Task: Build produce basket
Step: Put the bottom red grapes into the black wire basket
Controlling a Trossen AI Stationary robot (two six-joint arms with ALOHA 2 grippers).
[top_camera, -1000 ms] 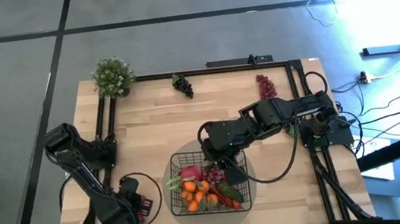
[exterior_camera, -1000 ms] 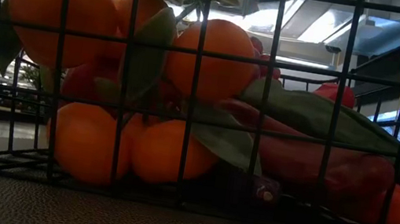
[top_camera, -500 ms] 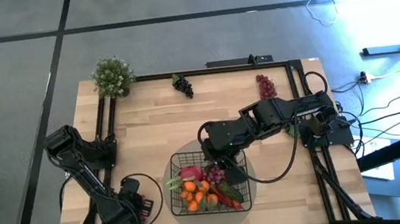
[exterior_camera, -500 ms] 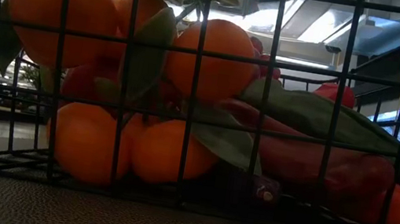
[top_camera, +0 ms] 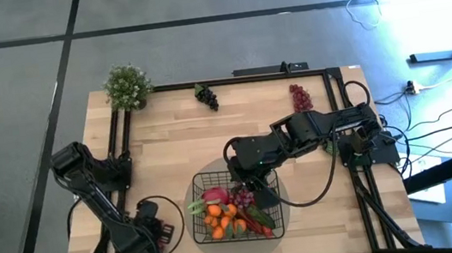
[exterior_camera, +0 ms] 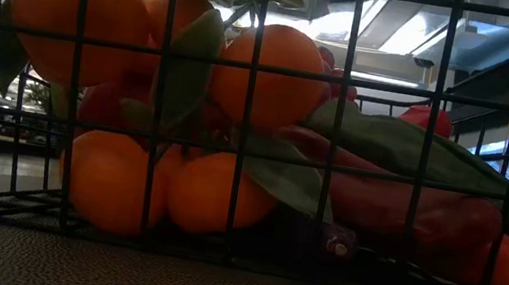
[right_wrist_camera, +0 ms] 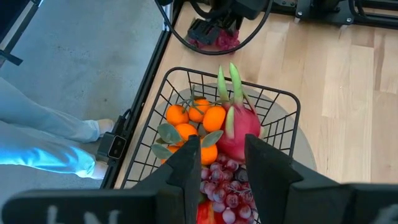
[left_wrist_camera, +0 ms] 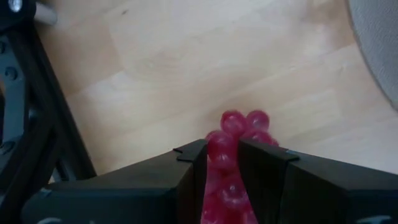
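The black wire basket (top_camera: 196,182) stands on a grey round mat near the table's front edge. In it lie oranges (top_camera: 219,221), a pink dragon fruit with green spikes (right_wrist_camera: 241,127), purple grapes (right_wrist_camera: 219,186) and red peppers (exterior_camera: 406,208). My right gripper (right_wrist_camera: 222,146) hangs open above the basket, its fingers apart and nothing between them. Left of the basket, by the front left corner, my left gripper (top_camera: 163,234) points steeply down, shut on a red grape bunch (left_wrist_camera: 231,155). A black grape bunch (top_camera: 207,96) and another red bunch (top_camera: 300,97) lie on the wood by the far edge. My left gripper pinches the red grape bunch between its two fingers, which come from above and point steeply down. Several grapes (left_wrist_camera: 239,121) stick out past the fingertips toward the tabletop. Whether the bunch rests on the wood or hangs just clear of it, I cannot tell.
A bushy potted plant (top_camera: 127,87) stands at the far left corner. Black frame rails (top_camera: 116,148) run along the table's left, far and right sides. A person's legs (right_wrist_camera: 43,137) show on the floor beyond the table's edge. Bare wood lies between basket and far edge.
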